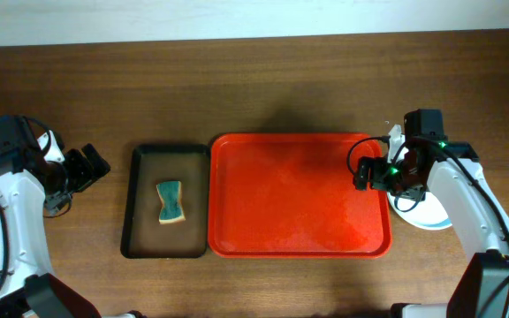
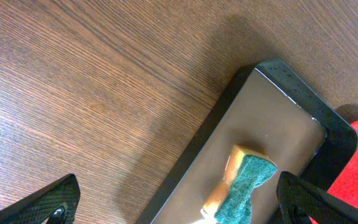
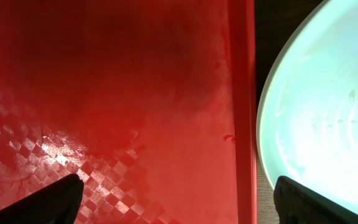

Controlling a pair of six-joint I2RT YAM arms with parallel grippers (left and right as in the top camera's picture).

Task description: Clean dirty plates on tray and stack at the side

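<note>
Hovering my right gripper (image 1: 367, 173), spread empty like my left gripper (image 1: 91, 165), over the tray (image 1: 290, 194), I am risking clipping the plate (image 1: 427, 215) sitting just beside it on the bench (image 1: 254, 88) if my arm swings.

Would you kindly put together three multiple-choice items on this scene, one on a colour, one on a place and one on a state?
1. The large tray is: A red; B blue; C white.
2. The sponge lies: A on the large tray; B in the black tray; C on the bare wood.
3. The left tool is: A shut on the sponge; B open and empty; C shut on the black tray's rim.
Answers: 1 A, its whole surface is red; 2 B, it sits mid-floor in the black tray; 3 B, it gapes wide, gripping nothing.
</note>
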